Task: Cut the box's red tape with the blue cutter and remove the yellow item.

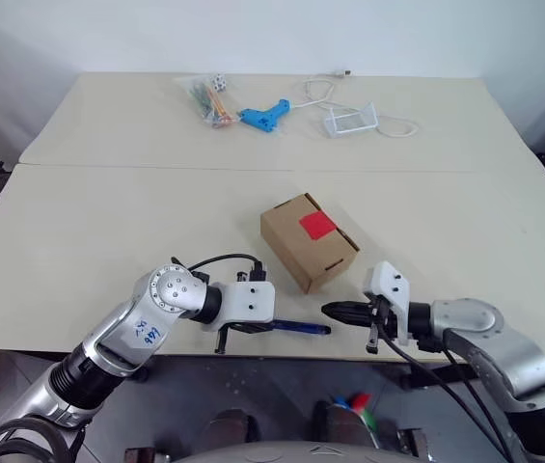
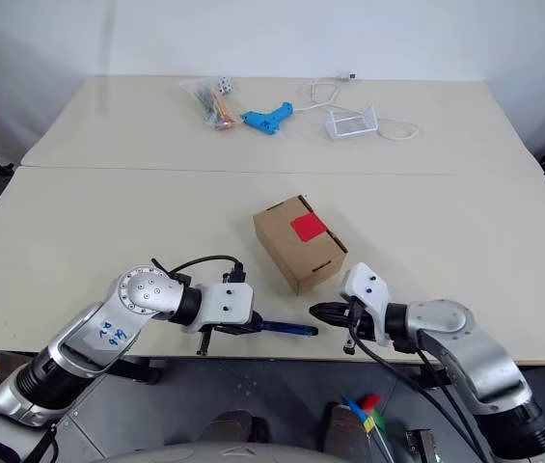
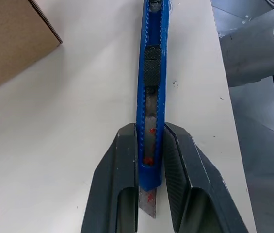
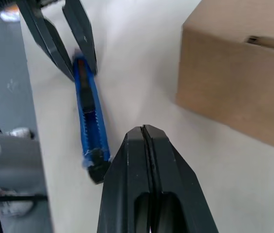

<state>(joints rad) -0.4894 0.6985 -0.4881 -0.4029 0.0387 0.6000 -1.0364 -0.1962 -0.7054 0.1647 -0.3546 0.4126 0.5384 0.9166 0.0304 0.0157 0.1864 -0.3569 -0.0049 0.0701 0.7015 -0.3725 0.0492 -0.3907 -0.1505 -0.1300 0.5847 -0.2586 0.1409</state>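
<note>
The brown cardboard box [image 1: 294, 243] stands mid-table, with the red tape [image 1: 317, 226] across its top seam. In front of it, close to the table's front edge, lies the blue cutter [image 1: 303, 329]. My left gripper [image 1: 270, 327] is shut on one end of it, its fingers [image 3: 120, 174] pressing both sides of the cutter [image 3: 152, 73]. My right gripper [image 1: 331, 310] is shut and empty, its tip just off the cutter's other end [image 4: 90, 136], with the box [image 4: 238, 73] beside it. The yellow item is on the floor at the left.
At the table's far side lie a light-blue gun-shaped tool [image 1: 264, 115], a clear bag of coloured sticks [image 1: 209, 99], a white cable [image 1: 322, 91] and a small clear stand [image 1: 351, 121]. The front edge [image 1: 253, 353] runs just below the cutter.
</note>
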